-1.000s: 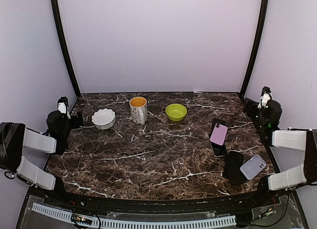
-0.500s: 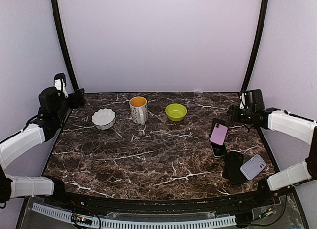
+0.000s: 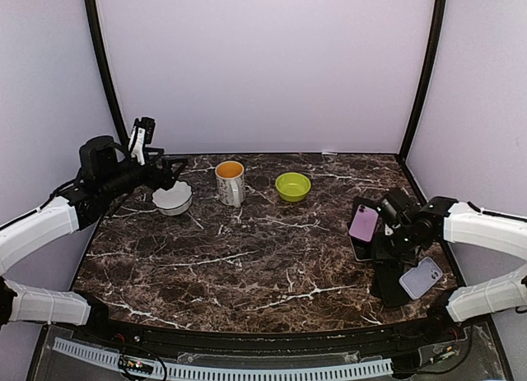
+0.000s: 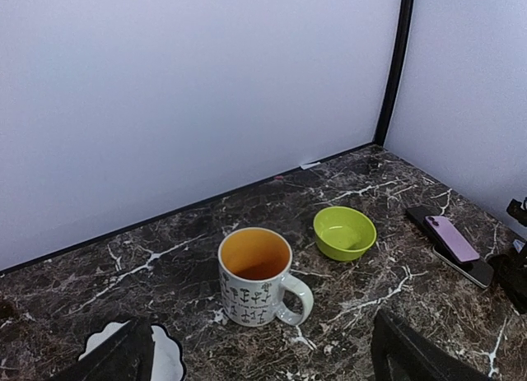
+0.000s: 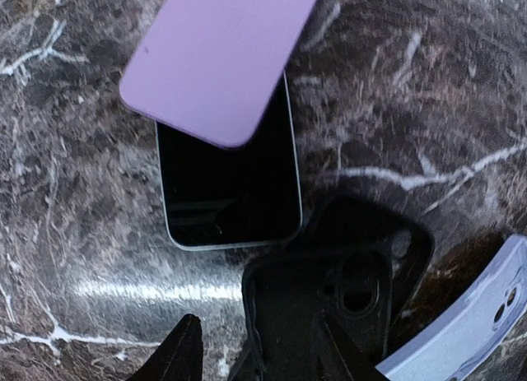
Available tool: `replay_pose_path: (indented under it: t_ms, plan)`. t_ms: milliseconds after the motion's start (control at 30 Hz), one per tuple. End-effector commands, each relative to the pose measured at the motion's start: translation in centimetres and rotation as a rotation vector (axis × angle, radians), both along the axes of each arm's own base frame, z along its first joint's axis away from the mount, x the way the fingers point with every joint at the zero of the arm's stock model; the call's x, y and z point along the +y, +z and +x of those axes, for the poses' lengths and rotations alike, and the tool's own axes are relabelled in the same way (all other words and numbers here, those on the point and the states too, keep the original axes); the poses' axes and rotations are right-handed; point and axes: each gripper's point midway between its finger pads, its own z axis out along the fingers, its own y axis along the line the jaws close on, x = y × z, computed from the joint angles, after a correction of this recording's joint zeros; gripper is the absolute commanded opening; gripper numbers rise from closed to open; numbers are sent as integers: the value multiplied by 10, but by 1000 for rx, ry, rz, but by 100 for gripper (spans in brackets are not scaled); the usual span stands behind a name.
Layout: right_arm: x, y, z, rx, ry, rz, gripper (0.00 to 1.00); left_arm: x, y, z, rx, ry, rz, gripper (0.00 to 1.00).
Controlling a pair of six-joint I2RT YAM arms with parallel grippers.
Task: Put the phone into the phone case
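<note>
Purple phone (image 3: 363, 222), dark phone (image 3: 361, 249), black case (image 3: 388, 284), lilac case (image 3: 421, 277), two bowls (image 3: 172, 197), one mug (image 3: 230, 183)

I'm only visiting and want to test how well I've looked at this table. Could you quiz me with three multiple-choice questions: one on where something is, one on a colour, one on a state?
1. Where does the purple phone lie?
A. in a bowl
B. partly on the dark-screened phone
C. leaning on the back wall

2. What colour is the mug inside?
A. orange
B. blue
C. black

3. How is the mug standing?
A. on its side
B. upside down
C. upright

Answers:
1 B: its end overlaps the dark screen in the right wrist view.
2 A: the left wrist view looks into its orange inside.
3 C: its open mouth faces up.
</note>
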Motion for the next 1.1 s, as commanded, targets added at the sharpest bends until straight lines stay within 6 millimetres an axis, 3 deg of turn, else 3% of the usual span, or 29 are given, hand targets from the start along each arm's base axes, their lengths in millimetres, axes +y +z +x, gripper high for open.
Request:
replay_pose_path:
  t_ms: [0, 167, 367, 467, 567, 667, 900, 1067]
  plan:
    - [0, -18, -29, 79, -85, 39, 43, -14, -4, -20, 16, -105, -21, 93]
    - [2, -23, -38, 102, -83, -14, 44, -17, -8, -23, 21, -114, -15, 92]
    - [8, -45, -50, 168, -53, -62, 42, -19, -11, -23, 23, -117, -17, 92]
    - [12, -50, -49, 168, -44, -69, 32, -19, -13, -22, 31, -118, -14, 92]
    - [13, -50, -47, 167, -41, -82, 15, -20, -14, -22, 32, -120, -14, 92]
    - [17, -41, -44, 154, -39, -90, 0, -21, -14, -23, 32, -124, -14, 92]
    - [30, -6, -37, 113, -19, -73, 0, -23, -15, -24, 32, -132, -12, 92]
    - [50, 25, -32, 78, 33, 16, 0, -24, -15, -25, 33, -138, -14, 92]
